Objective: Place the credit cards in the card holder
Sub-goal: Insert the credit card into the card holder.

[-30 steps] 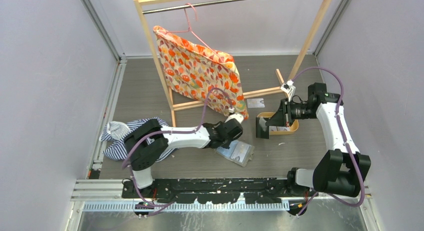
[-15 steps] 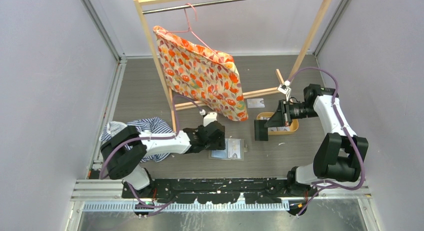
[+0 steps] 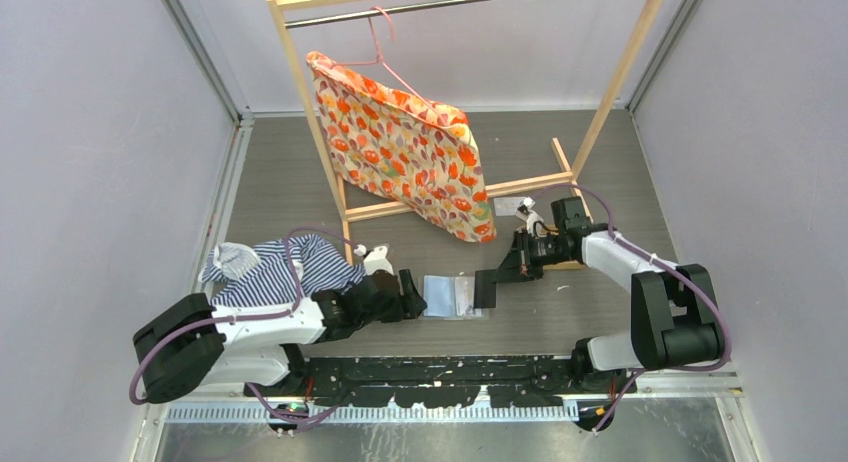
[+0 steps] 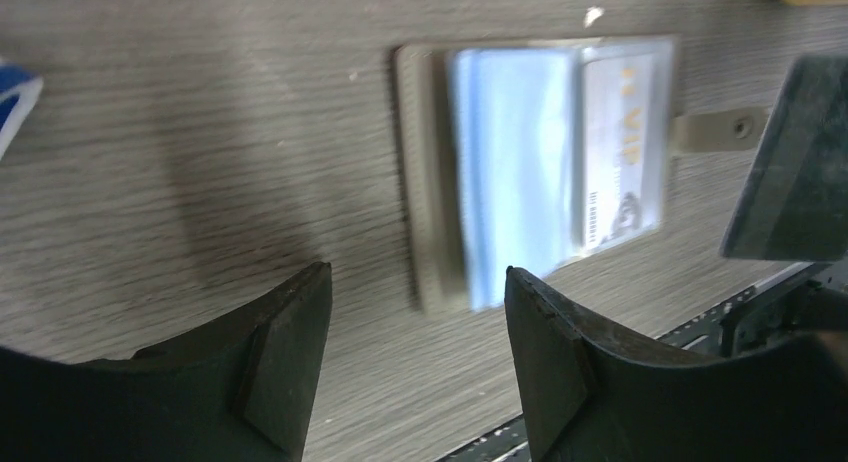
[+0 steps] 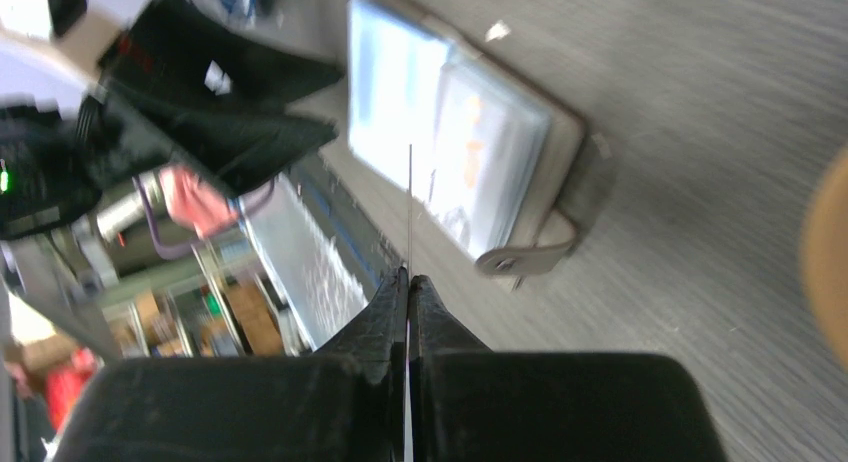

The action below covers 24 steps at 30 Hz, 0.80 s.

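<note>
The card holder [image 3: 450,295] lies open and flat on the table, its pale blue sleeves up and one printed card in the right sleeve [image 4: 610,142]. Its snap tab [image 4: 720,130] points toward the right arm. My left gripper [image 3: 410,294] stands open just left of the holder, with nothing between its fingers [image 4: 290,352]. My right gripper [image 3: 512,267] is shut on a black credit card [image 3: 485,288], which is held nearly flat over the holder's right edge. In the right wrist view that card [image 5: 408,212] shows edge-on above the holder [image 5: 460,142]. A white card [image 3: 510,206] lies farther back.
A wooden rack [image 3: 300,92] with a floral cloth [image 3: 400,152] on a hanger stands behind. A striped garment [image 3: 270,267] lies heaped at the left, beside my left arm. The tan tray's rim [image 5: 830,272] shows at the right wrist view's edge.
My left gripper let go of the card holder, opened and drew back to the left; the holder now lies flat. My right arm came down left from the tray with the black card.
</note>
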Tool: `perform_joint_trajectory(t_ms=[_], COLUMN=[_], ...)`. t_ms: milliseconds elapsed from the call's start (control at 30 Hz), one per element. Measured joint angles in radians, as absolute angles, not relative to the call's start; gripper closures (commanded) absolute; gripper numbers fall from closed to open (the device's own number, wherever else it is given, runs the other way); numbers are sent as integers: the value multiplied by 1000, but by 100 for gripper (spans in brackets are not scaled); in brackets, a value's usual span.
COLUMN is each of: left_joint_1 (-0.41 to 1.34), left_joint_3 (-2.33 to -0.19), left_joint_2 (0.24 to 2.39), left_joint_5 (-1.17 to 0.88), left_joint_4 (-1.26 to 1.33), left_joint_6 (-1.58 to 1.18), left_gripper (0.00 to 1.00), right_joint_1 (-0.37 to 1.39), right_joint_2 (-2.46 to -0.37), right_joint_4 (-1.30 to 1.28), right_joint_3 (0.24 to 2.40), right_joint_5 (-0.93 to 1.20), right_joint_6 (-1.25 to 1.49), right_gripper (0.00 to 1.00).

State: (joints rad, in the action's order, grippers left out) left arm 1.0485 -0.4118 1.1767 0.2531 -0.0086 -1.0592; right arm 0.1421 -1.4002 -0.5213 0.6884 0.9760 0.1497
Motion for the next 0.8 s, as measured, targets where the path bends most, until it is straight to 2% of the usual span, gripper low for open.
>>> perform_joint_trajectory(t_ms=[200, 333, 800], left_joint_1=[1038, 1024, 999], left_joint_3=[-353, -350, -345], left_joint_2=[1157, 1157, 1222], left_joint_5=[250, 250, 207], left_joint_4=[113, 149, 197], left_joint_6=[-1066, -1067, -1099], left_gripper=[39, 44, 47], right_joint_1=[235, 298, 336], right_joint_2=[-1425, -1455, -1486], right_joint_4=[-115, 29, 37], right_joint_3=[601, 601, 601], right_joint_5=[831, 751, 632], right_joint_6=[504, 583, 595], right_gripper=[99, 99, 99])
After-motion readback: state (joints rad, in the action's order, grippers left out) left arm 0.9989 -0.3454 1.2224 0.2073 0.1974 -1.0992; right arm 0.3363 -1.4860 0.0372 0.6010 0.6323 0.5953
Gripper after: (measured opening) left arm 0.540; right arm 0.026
